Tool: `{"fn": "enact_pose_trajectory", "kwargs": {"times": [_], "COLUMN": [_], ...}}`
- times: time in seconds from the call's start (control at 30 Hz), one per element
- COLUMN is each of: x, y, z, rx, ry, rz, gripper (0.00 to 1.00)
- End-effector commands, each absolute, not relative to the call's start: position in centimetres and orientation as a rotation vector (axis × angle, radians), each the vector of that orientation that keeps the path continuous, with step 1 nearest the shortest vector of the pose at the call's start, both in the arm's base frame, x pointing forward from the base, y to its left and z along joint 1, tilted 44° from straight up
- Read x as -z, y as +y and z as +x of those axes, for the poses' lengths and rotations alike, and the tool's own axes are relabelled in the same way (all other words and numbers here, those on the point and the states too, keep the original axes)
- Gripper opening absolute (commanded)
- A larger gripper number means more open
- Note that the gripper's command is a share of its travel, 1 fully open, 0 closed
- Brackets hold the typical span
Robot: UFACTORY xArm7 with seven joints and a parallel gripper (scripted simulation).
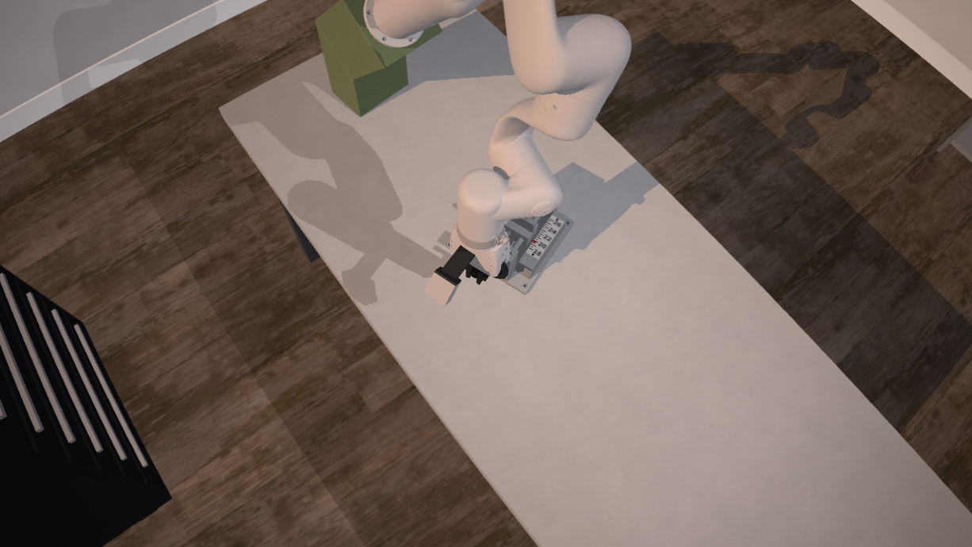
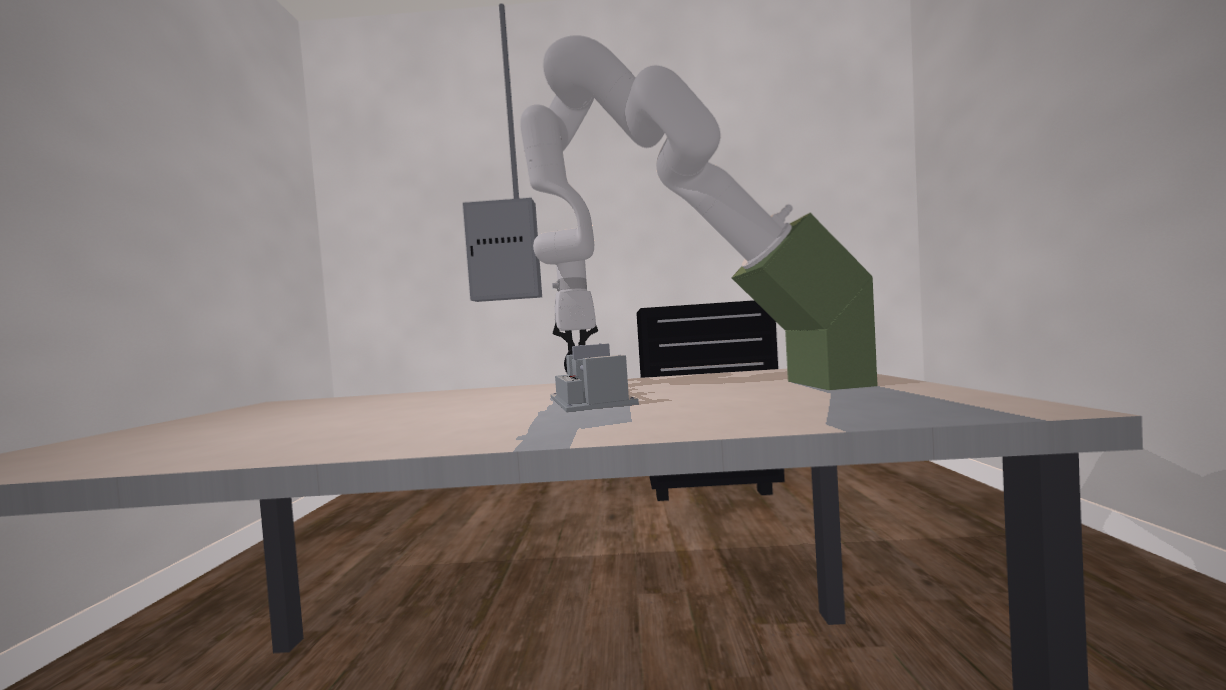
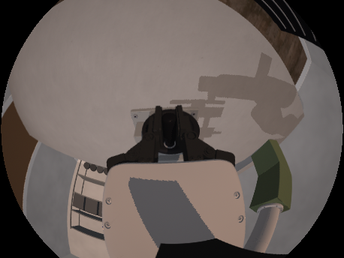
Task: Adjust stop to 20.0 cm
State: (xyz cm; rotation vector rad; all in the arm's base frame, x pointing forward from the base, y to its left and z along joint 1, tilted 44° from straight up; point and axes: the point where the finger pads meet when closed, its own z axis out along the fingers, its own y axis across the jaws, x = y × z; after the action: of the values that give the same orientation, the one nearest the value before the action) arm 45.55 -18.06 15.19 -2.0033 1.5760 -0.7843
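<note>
A small grey stop fixture (image 1: 537,247) with a numbered scale and a red pointer (image 1: 534,241) sits on the table's middle; it also shows in the exterior view (image 2: 591,378). My gripper (image 1: 495,271) points down at the fixture's near end and is shut on the dark handwheel (image 1: 501,272). In the exterior view the black fingers (image 2: 572,342) close just above the fixture's left side. In the wrist view the fingers pinch a dark rounded part, with the fixture's plate (image 3: 141,119) behind. The scale reading is too small to tell.
The green arm base (image 1: 363,54) stands at the table's far end. A black cabinet (image 1: 54,421) stands on the floor to the left. A grey box on a pole (image 2: 501,248) hangs behind the arm.
</note>
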Motion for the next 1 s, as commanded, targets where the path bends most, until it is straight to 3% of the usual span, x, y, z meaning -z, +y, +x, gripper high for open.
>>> {"fn": "enact_pose_trajectory", "kwargs": {"times": [0.0,0.97], "x": [-15.0,-13.3], "y": [-18.2,-18.6], "z": [45.2,44.4], "rx": [0.788,0.788], "ry": [1.576,1.576], "rz": [-2.001,-2.001], "gripper": [0.06,0.06]}}
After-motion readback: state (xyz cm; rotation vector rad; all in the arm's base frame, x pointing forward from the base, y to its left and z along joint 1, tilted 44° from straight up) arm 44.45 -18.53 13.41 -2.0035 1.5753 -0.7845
